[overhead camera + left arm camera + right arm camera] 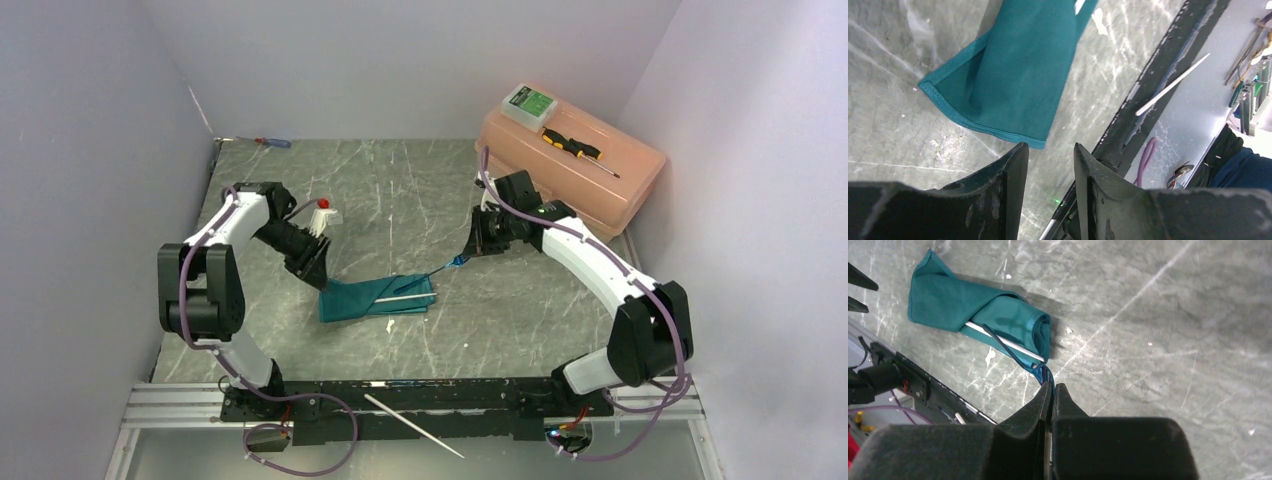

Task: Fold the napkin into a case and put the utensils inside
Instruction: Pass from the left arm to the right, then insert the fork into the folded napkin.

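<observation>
One white stick (1003, 341) sits in the folded napkin (943, 302) mid-table, blue utensil's left end over the cloth, right tip pinched by R gripper (1052, 390); L gripper (1050, 150) gapes empty just left; 2nd stick (412, 425) on near rail (480, 395).

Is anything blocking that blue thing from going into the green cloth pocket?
Nothing visible does. The right gripper holds the blue utensil at the case's open end, beside a white stick lying in its fold.

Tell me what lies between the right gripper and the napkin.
The blue utensil spans it: one end pinched in the shut right gripper, the other reaching over the folded napkin beside a white stick. The right wrist view shows it clearly.
</observation>
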Action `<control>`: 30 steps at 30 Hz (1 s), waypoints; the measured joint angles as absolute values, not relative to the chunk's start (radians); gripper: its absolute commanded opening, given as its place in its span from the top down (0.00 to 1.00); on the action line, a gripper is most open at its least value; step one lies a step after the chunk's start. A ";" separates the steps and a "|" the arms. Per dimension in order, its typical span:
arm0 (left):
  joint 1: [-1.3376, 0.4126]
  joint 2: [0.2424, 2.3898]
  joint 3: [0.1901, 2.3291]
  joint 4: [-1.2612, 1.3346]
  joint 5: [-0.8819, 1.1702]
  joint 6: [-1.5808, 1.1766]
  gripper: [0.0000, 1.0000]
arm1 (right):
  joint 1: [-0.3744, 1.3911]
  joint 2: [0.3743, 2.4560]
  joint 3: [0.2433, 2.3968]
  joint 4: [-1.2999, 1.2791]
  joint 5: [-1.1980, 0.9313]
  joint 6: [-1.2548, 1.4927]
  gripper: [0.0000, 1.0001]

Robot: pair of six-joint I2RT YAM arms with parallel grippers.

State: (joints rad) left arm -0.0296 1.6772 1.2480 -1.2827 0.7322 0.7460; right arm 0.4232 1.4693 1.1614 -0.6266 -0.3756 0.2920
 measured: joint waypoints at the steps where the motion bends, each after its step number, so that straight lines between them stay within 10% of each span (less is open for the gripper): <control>1: -0.027 1.683 1.227 -1.260 0.712 0.739 0.58 | 0.421 1.451 1.135 -0.626 -0.361 0.309 1.00; 30: -0.028 1.732 1.009 -0.952 0.520 0.767 0.70 | 0.420 1.394 1.030 -0.535 -0.296 0.476 1.00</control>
